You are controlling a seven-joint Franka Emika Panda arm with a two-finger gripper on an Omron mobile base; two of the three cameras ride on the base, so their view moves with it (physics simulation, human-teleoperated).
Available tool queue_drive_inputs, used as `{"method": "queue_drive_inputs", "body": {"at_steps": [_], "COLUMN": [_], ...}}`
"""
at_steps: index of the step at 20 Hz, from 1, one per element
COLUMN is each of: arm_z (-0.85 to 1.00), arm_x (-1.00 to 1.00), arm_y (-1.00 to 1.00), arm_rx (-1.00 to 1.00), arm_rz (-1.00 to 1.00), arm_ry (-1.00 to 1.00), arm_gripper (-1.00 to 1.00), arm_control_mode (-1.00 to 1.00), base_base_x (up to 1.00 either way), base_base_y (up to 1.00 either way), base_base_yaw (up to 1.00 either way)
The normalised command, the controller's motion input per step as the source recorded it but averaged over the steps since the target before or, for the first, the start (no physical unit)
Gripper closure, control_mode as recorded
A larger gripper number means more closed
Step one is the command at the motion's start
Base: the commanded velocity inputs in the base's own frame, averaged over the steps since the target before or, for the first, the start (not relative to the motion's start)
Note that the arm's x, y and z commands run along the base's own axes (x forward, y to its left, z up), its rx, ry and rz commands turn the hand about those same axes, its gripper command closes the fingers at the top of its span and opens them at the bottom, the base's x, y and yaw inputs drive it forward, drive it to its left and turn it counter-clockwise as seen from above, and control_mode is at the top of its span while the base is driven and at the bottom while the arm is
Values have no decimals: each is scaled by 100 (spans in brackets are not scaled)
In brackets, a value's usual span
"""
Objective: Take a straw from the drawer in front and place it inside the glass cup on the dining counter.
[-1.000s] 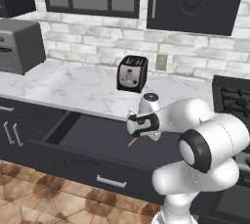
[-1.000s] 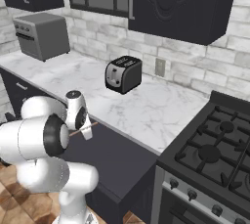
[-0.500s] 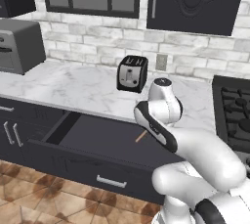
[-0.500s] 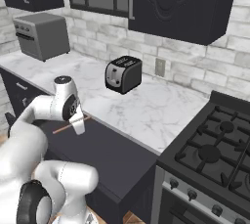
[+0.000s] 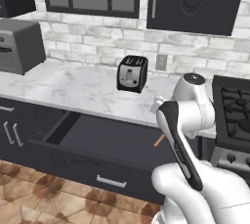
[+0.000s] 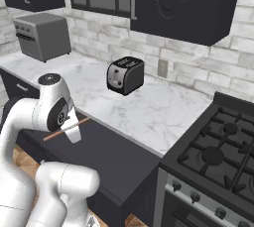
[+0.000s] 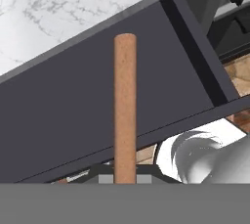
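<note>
I have the straw (image 7: 125, 110), a thin orange-brown stick, clamped in the pincer: in the hand view it rises straight up from the bottom edge where the jaws sit, and the jaws are pressed narrow on its lower end. In the left base view the straw (image 5: 159, 140) shows as a short slanted sliver just beside the white arm's dark forearm, over the right part of the wide, shallow charcoal drawer (image 5: 112, 142) with its horizontal silver bar handle. In the right base view the straw (image 6: 66, 129) pokes out on both sides of the two-finger gripper (image 6: 71, 130), hanging above the drawer's open dark cavity (image 6: 114, 159).

Compared with a second ago, the arm has swung round and lifted. The wrist then hung low over the drawer; now the elbow folds lower than the wrist and the straw sits clear above the drawer floor, touching nothing but the jaws. I read this as the pick-up finished and the carry-away starting.

The drawer stands pulled out beneath the grey-veined marble worktop (image 5: 83, 88), and a black two-slot toaster (image 5: 132, 73) sits behind the drawer against the white brick wall. I judge the base must drive off before I can drop the straw into the cup.
</note>
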Motion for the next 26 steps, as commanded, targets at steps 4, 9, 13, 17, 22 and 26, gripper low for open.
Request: {"method": "queue_drive_inputs", "body": {"at_steps": [4,9,13,17,22,26], "arm_z": [69,60,36,20,4,0], "arm_x": [-54,-59,-54,-53,-74,0], "arm_y": [-22,-16,-2,0,0,0], "arm_rx": [0,0,0,0,0,0], "arm_rz": [2,0,0,0,0,0], "arm_ry": [2,2,3,0,0,0], "arm_gripper": [100,100,100,100,100,100], "arm_control_mode": [-100,-100,-100,-100,-100,100], "base_base_x": [0,0,0,0,0,-100], "base_base_y": [0,0,0,0,0,0], "base_base_yaw": [0,0,0,0,0,0]}}
